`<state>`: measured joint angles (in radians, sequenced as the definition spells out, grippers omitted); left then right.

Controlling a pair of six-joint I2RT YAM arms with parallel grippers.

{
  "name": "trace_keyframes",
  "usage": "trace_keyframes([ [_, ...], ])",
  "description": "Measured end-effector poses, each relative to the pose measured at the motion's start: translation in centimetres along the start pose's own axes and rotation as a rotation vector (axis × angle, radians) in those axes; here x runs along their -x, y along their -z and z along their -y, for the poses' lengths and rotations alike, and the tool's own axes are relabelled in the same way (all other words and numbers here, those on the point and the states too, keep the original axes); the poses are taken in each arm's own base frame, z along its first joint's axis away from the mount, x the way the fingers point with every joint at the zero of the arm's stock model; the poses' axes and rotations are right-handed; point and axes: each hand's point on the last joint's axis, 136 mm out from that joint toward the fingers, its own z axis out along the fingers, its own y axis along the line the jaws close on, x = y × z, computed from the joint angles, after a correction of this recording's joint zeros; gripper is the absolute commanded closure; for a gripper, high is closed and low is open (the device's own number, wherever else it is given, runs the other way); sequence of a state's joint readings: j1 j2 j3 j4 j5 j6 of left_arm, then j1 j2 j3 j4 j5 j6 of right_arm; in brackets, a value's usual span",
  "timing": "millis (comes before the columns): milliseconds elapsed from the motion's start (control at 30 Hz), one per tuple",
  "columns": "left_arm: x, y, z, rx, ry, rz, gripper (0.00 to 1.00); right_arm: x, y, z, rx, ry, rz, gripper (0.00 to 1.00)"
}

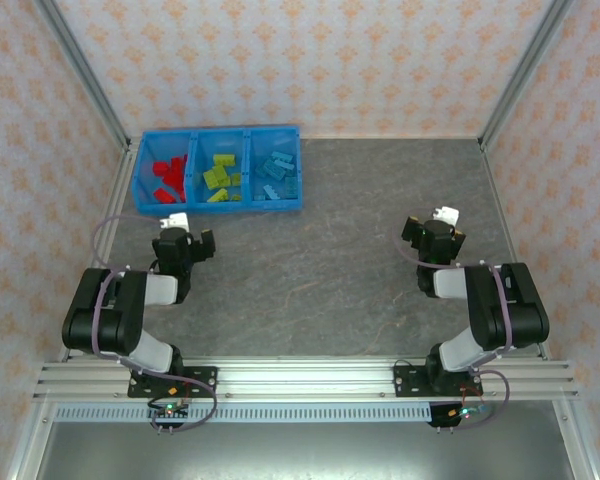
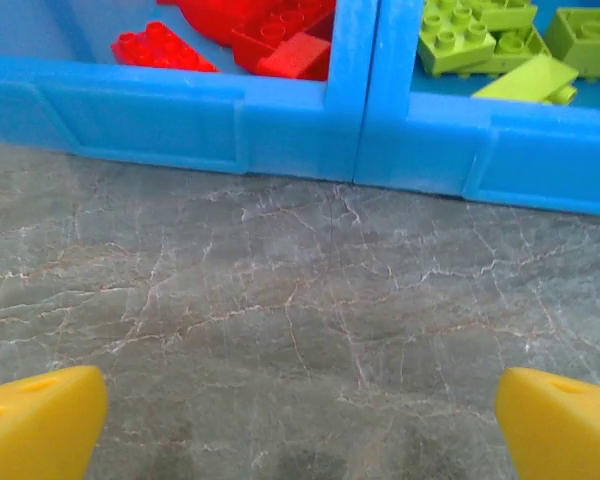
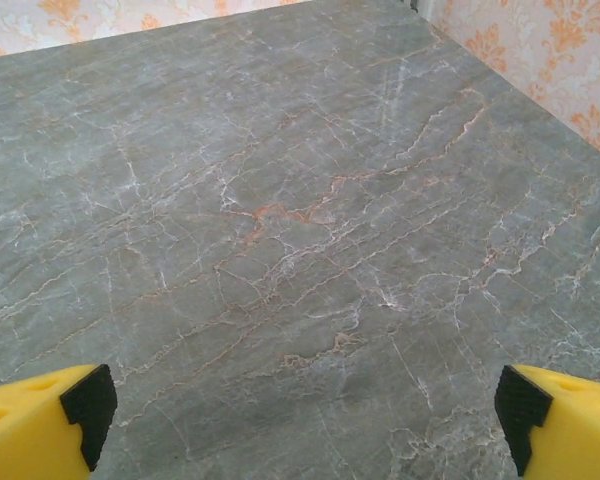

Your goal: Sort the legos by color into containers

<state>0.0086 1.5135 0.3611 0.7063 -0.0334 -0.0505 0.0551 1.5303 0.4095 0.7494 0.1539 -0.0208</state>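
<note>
The bright-blue bin tray (image 1: 305, 170) sits at the back left of the table. Its left compartment holds red legos (image 1: 167, 175), the middle one lime green legos (image 1: 221, 177), the right one light blue legos (image 1: 277, 172). In the left wrist view the tray's front wall (image 2: 180, 115) stands close ahead, with red legos (image 2: 270, 30) and green legos (image 2: 480, 35) behind it. My left gripper (image 1: 183, 238) is open just in front of the tray, nothing between its yellow fingers (image 2: 40, 425). My right gripper (image 1: 432, 232) is open over bare table at the right, its fingers (image 3: 40, 425) wide apart.
The grey marbled table top (image 1: 350, 250) stretches between the two arms. Patterned walls (image 1: 310, 60) with metal posts close in the back and sides. An aluminium rail (image 1: 300, 380) runs along the near edge.
</note>
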Motion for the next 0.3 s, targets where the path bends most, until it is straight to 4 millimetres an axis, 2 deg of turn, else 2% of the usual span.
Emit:
trace_keyframes([
  [167,2.2,-0.1,2.1,-0.039,-0.043,0.056,0.0,0.1,0.0,-0.1,0.007,0.0,0.004,0.01],
  [300,2.7,-0.1,2.2,-0.041,-0.052,0.068,0.0,0.2,0.0,-0.1,0.007,0.001,0.006,0.01],
])
